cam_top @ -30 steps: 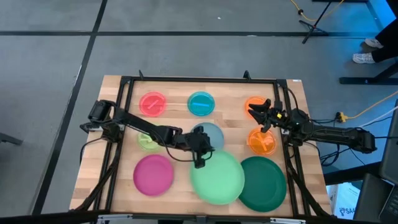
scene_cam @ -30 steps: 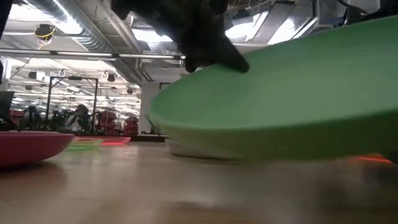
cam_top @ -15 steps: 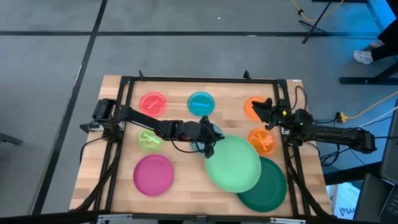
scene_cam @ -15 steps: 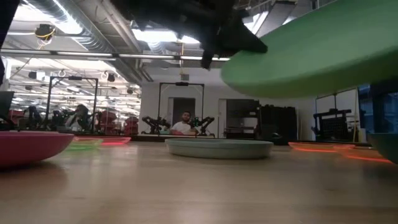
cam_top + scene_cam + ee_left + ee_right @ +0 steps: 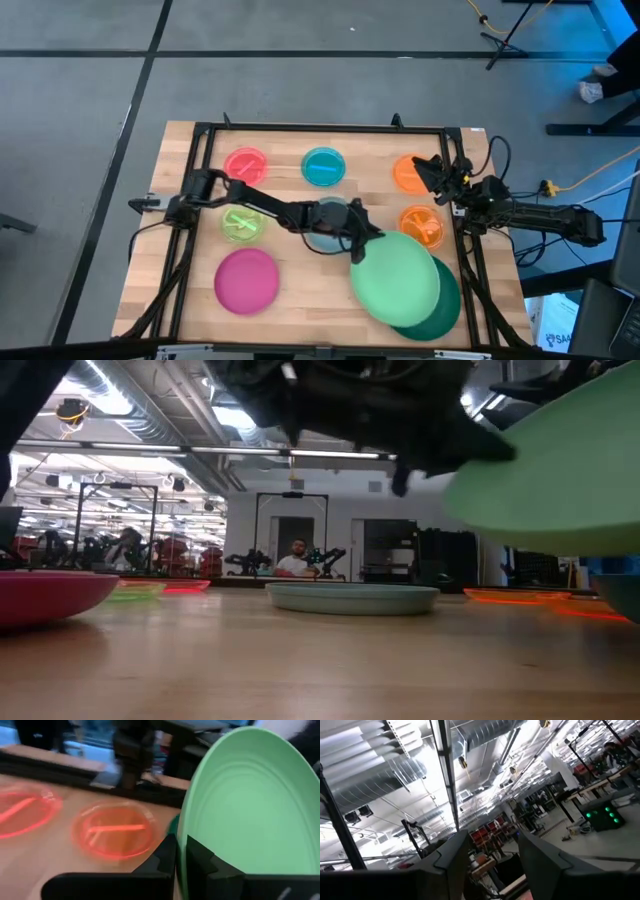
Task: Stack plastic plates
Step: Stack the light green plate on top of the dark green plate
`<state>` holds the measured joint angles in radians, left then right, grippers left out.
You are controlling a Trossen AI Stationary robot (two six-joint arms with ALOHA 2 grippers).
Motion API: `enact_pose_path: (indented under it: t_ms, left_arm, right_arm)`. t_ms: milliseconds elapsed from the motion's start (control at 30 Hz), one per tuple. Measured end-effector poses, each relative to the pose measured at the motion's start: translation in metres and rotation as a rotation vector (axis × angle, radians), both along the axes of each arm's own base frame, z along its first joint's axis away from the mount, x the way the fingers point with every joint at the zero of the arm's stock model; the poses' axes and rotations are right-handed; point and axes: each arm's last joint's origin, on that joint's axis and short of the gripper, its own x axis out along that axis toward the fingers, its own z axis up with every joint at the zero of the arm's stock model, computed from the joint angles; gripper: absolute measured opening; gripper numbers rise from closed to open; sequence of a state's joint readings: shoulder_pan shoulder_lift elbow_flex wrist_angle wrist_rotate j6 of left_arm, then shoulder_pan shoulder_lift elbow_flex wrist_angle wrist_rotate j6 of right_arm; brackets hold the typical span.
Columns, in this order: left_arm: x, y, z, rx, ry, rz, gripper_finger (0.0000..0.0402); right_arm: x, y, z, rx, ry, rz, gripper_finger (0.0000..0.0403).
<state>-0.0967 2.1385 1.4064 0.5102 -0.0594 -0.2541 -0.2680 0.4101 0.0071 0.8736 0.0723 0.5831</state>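
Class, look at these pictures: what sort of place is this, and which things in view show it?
Probably a robotics lab in an industrial hall: exposed ceiling ducts, another robot rig with a seated person, and a framed wooden table on a concrete floor.

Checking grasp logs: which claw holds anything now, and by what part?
Left claw pinches the mint green plate by its rim. Right claw is open, holding nothing.

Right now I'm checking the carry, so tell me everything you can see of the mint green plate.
The mint green plate is large, round, smooth matte plastic with faint concentric rings inside. The left gripper is shut on its rim, one finger on each face in the left wrist view. It is off the table, tilted, hanging over most of the dark green plate. Whether the two touch cannot be told. Nothing lies in it.
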Motion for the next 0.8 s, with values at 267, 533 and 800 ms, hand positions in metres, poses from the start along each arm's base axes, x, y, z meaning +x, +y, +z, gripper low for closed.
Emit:
enact_pose_path:
  t_ms: [267, 533, 800]
  left_arm:
    - [0.028, -0.002, 0.000, -0.010, -0.053, -0.026, 0.0015]
    - [0.049, -0.007, -0.026, -0.018, -0.038, -0.052, 0.0015]
    - [0.053, -0.008, -0.041, -0.018, -0.011, -0.050, 0.0015]
  right_arm:
    - [-0.001, -0.002, 0.001, 0.124, -0.054, -0.018, 0.0168]
    - [-0.001, -0.002, 0.001, 0.130, -0.057, -0.030, 0.0168]
    - [-0.001, -0.003, -0.001, 0.136, -0.041, -0.046, 0.0168]
